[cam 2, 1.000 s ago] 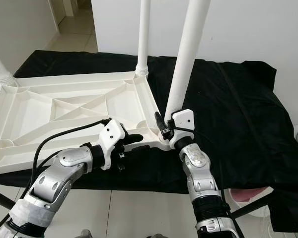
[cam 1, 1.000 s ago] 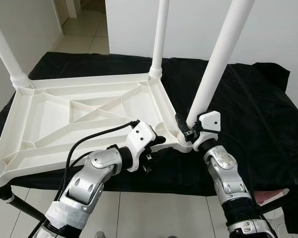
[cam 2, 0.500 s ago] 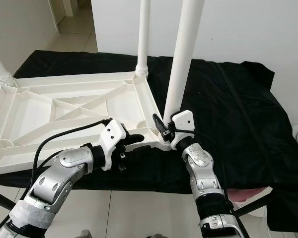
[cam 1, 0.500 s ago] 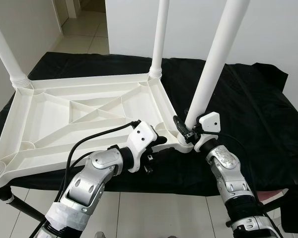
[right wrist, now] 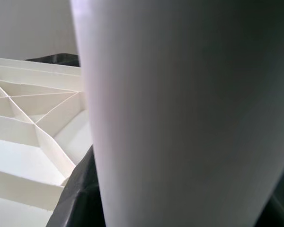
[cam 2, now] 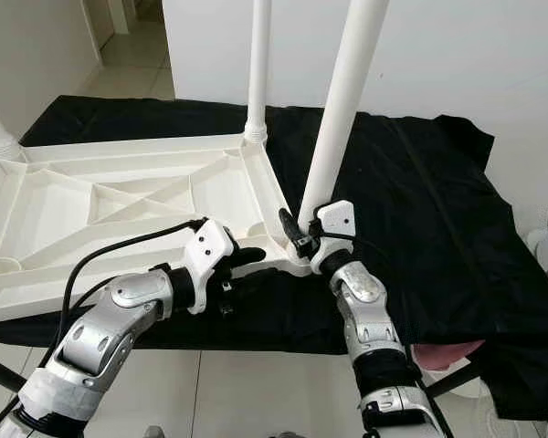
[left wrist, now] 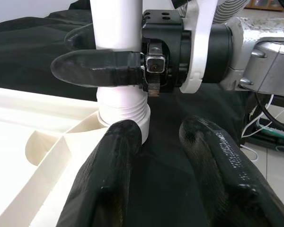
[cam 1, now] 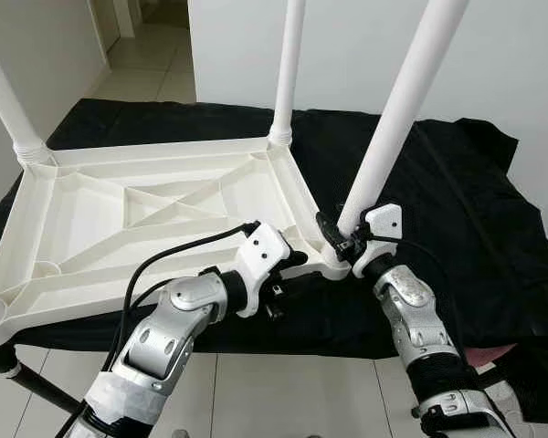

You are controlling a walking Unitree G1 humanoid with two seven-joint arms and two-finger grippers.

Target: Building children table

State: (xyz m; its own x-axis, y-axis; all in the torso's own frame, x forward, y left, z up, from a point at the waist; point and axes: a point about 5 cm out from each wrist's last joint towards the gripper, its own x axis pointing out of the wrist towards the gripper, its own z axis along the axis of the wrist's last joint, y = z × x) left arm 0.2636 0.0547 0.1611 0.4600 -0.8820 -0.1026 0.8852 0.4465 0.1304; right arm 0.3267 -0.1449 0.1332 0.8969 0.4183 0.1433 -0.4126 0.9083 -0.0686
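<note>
At the near right corner of the upturned tabletop (cam 1: 155,214) on the black-draped counter (cam 1: 457,192), my right end effector (cam 1: 336,239) clamped the last leg (cam 1: 388,137) at its socket, left end effector (cam 1: 288,269) open beside it; others stood fitted, seating unconfirmed.

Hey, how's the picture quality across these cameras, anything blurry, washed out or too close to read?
Left eye view: evenly lit and sharp, though the white plastic tabletop looks bright against the black cloth. Left wrist view: the left gripper fingers are soft, while the right gripper clamping the white table leg is crisp. Right wrist view: that leg is a near, featureless blur.
</note>
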